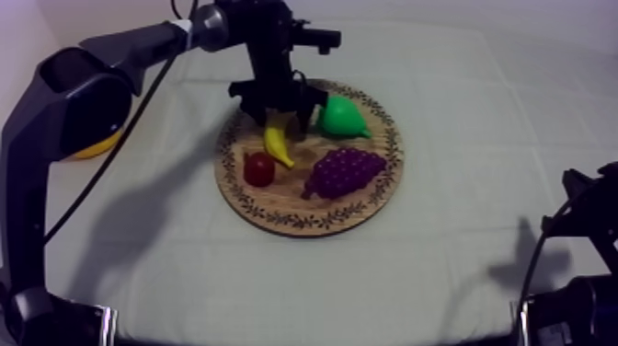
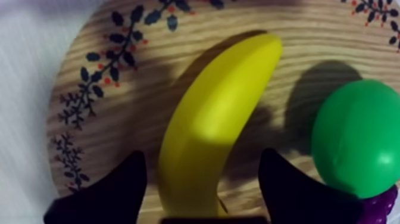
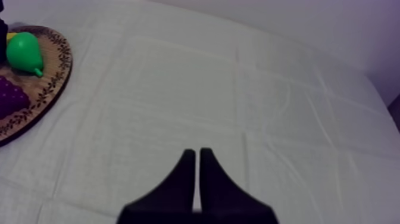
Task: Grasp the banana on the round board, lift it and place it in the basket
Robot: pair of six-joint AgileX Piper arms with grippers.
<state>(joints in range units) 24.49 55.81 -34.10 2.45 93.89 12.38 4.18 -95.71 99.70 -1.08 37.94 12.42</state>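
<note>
Yellow banana lies on the round wooden board, in the board's far-left part. Left hand is down over it with fingers apart, one on each side and a gap on both sides: open, not gripping. Also on the board: green pear just right of the banana, small red fruit beside its near end, grapes near-right. Yellow basket is off the board to its left, partly behind the left arm. Right hand is well right of the board over bare tabletop, fingers pressed together, holding nothing.
</note>
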